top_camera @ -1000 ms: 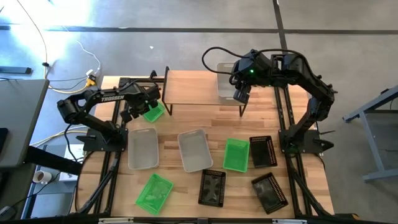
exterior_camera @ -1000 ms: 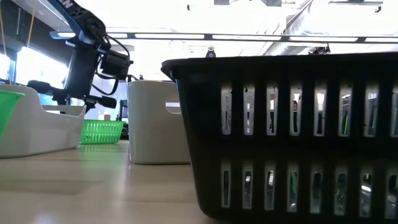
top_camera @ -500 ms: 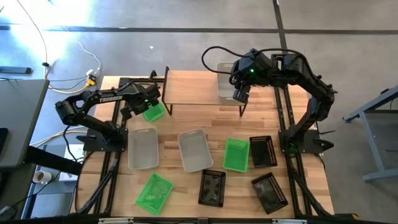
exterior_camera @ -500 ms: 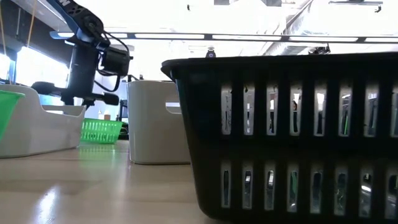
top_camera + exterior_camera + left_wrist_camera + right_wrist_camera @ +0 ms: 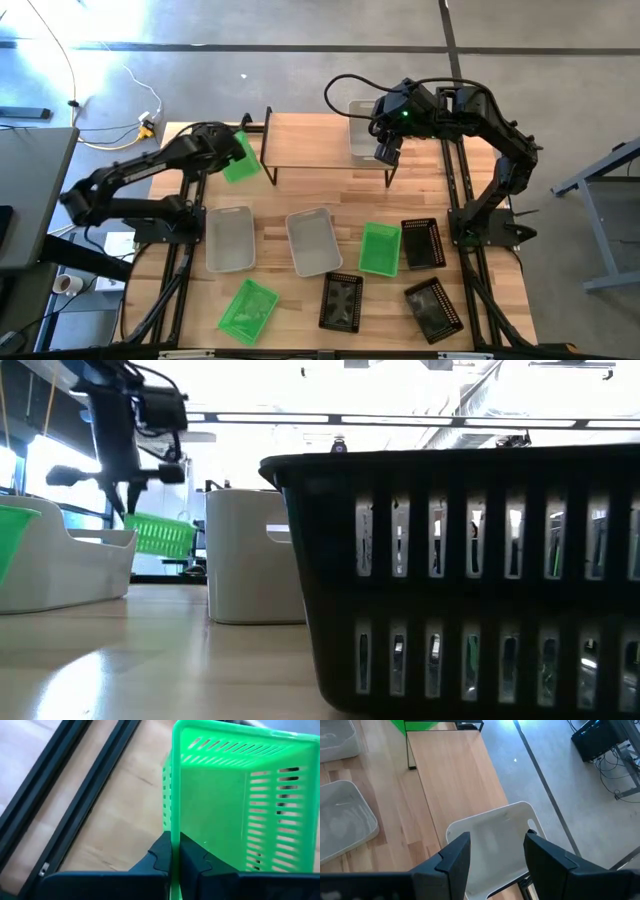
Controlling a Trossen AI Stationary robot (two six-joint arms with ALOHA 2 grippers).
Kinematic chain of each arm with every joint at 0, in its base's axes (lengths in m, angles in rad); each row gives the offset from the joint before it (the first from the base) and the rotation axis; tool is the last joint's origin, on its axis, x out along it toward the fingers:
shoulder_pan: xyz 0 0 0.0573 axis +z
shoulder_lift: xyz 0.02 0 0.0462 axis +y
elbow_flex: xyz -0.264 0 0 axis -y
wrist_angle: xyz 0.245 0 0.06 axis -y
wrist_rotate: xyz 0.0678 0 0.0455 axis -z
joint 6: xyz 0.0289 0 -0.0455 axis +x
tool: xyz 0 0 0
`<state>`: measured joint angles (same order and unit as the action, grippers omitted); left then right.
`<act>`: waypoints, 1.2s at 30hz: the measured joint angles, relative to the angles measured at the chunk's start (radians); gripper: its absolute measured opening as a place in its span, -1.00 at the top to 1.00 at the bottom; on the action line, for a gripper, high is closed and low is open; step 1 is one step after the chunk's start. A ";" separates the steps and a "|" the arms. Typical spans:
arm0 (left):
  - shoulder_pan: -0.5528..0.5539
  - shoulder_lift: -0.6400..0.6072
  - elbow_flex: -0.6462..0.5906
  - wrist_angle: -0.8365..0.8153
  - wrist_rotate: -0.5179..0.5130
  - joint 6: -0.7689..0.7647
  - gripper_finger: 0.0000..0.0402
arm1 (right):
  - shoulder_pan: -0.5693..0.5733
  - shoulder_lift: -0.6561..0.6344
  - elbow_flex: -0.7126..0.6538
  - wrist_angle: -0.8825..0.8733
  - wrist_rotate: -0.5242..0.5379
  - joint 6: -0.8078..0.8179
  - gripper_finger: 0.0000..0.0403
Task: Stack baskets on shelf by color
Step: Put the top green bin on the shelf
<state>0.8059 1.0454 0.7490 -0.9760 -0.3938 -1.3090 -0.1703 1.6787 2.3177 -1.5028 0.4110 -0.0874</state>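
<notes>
my left hand (image 5: 171, 854) pinches the bright green perforated plastic basket's (image 5: 238, 159) rim, lifted off the counter — next, onto the low light-wood shelf (image 5: 310, 141); my right hand (image 5: 494, 851) hangs wide over the pale grey plastic basket (image 5: 492, 841).

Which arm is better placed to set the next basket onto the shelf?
Left. Its gripper is shut on the wall of a green basket, lifted beside the shelf; the right gripper hangs open over a grey basket already there.

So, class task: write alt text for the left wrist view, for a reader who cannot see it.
The left gripper jaws pinch the rim of a bright green basket, held above the wooden tabletop beside black frame rails.
</notes>
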 joint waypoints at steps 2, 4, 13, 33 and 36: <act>0.000 -0.050 0.000 0.000 -0.015 0.012 0.99 | 0.000 0.000 0.000 0.000 0.000 0.001 0.16; 0.000 -0.094 0.000 -0.003 -0.036 0.017 0.99 | 0.000 0.000 0.000 0.000 0.000 0.011 0.16; 0.000 -0.250 0.014 0.008 -0.111 0.114 0.99 | 0.000 0.000 0.000 -0.001 -0.001 0.063 0.16; 0.000 -0.213 0.437 0.016 -0.088 0.470 1.00 | 0.000 0.000 0.000 0.000 0.005 0.117 0.16; -0.002 -0.156 0.519 0.017 -0.060 0.491 1.00 | 0.000 0.000 0.000 -0.001 0.005 0.133 0.16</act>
<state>0.8043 0.8890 1.2684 -0.9594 -0.4541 -0.8178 -0.1703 1.6787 2.3174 -1.5034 0.4156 0.0453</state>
